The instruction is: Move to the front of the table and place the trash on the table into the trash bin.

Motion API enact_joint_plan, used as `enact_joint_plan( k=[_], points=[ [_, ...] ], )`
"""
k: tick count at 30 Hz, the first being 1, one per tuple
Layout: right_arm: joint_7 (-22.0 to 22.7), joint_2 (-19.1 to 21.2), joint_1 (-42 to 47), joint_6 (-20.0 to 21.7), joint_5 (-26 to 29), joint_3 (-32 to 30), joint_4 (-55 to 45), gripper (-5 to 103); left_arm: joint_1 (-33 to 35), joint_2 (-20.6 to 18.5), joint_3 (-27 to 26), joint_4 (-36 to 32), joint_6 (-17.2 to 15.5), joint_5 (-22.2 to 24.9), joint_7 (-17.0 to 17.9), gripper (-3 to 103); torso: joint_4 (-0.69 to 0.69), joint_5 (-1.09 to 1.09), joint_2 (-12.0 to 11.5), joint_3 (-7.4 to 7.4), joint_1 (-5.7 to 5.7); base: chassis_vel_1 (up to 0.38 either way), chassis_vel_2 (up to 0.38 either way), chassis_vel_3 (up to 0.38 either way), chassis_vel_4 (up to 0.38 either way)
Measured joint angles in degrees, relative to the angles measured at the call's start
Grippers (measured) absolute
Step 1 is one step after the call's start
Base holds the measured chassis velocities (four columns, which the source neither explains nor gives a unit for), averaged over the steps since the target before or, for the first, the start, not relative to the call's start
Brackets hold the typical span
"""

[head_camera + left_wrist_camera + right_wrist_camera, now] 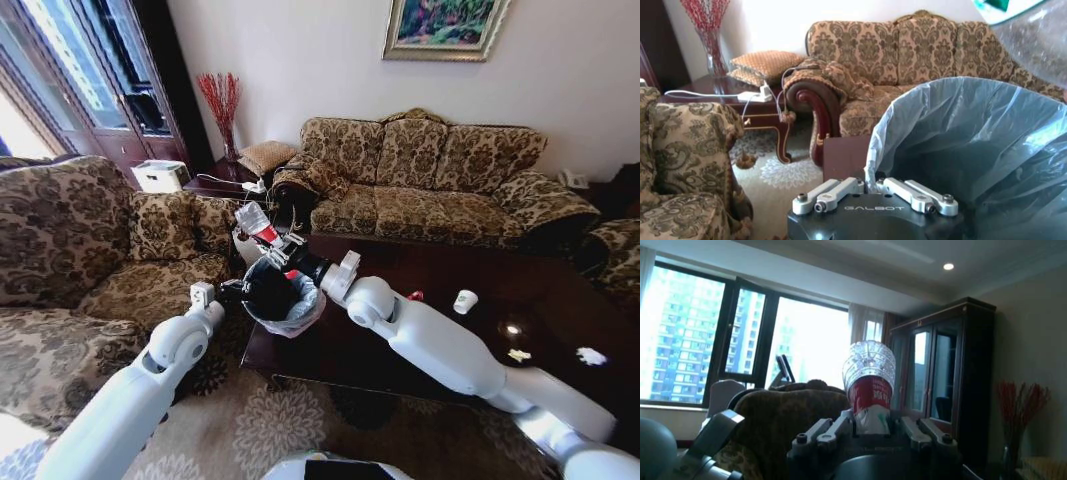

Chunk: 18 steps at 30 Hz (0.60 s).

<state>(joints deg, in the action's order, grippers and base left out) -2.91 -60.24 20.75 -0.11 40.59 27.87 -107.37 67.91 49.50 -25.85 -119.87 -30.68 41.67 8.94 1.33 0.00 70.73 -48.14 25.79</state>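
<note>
Bottle (256,222) in right gripper (281,248) grip, base tilted up over bin (285,300).

We see glossy white rounded arm shells with grey joint rings. The left gripper (875,191) has silver linked fingers with dark screws on a black body marked GALBOT; the right gripper (870,427) matches.

A clear plastic bottle (869,390) with a red label is clamped between the fingers (829,427) of the right gripper (870,427), its ribbed base raised towards bright windows (747,340) beside a dark cabinet (950,375).
</note>
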Motion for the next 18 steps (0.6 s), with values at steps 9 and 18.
enact_joint_plan(
  k=[9,18],
  points=[
    [-0.5,1.3,2.5,-1.6,-2.9,-0.5,0.2,20,-0.8,-0.6,-0.3,0.2,-0.3,0.5,-0.3,3,0.01,0.0,0.0,0.01,-0.01,0.0,0.0,0.0,0.0],
    [0.5,1.7,3.6,-1.1,-0.8,-1.5,-0.5,31,0.2,-0.5,-0.6,-0.3,-0.3,0.4,-0.4,3,0.02,-0.01,0.0,0.01,-0.02,0.0,0.0,0.0,0.0]
  ],
)
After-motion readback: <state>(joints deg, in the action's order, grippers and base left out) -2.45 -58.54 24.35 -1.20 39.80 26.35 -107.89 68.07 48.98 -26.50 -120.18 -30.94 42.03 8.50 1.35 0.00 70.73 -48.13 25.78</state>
